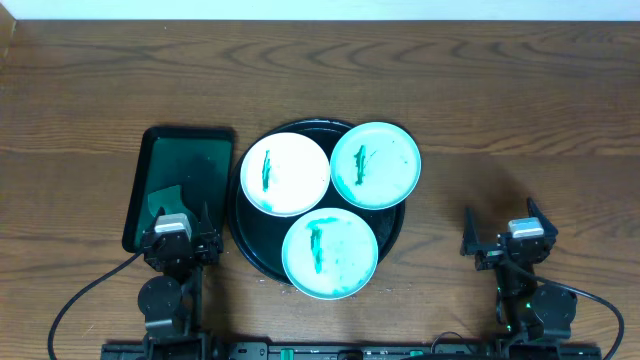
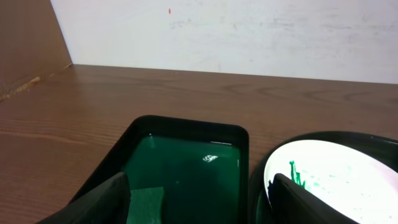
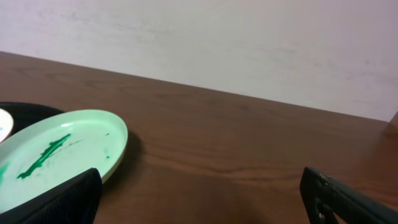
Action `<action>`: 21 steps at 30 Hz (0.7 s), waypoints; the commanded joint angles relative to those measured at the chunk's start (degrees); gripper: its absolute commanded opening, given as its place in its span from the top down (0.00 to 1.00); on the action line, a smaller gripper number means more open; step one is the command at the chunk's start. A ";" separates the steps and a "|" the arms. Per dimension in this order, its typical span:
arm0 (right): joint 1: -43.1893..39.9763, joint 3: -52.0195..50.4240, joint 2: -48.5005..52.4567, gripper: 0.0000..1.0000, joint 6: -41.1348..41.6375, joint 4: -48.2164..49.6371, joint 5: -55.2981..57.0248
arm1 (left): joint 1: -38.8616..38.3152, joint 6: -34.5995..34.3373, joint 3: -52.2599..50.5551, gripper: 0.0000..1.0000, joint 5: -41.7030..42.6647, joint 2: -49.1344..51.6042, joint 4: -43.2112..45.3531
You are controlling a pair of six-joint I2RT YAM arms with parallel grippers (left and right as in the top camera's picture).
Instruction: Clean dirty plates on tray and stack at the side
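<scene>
A large round black tray [image 1: 244, 236] holds three small plates with green smears: a white plate [image 1: 285, 173] at upper left, a mint plate [image 1: 375, 165] at upper right overhanging the rim, and a mint plate [image 1: 330, 253] at the front. My left gripper [image 1: 178, 228] is open and empty at the near end of the green tray. My right gripper [image 1: 508, 232] is open and empty over bare table, right of the black tray. The white plate [image 2: 336, 177] shows in the left wrist view and the upper-right mint plate [image 3: 56, 155] in the right wrist view.
A dark green rectangular tray [image 1: 180, 180] lies left of the black tray, with a green sponge [image 1: 165, 200] at its near end; it also shows in the left wrist view [image 2: 186, 162]. Wooden table [image 1: 520, 120] extends to the right and back. A white wall stands behind.
</scene>
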 commanded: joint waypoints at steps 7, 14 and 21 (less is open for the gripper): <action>-0.04 -0.09 -0.28 0.01 -0.02 -0.57 1.22 | -0.24 0.52 -0.87 0.28 -2.01 0.22 -2.21; -0.04 -0.09 -0.28 0.01 -0.07 -0.48 1.66 | -0.17 0.55 -0.87 0.28 -2.10 0.22 -2.12; -0.04 -0.09 -0.28 0.01 0.98 2.16 -1.22 | -0.17 0.52 -0.87 0.28 -4.87 0.22 -2.14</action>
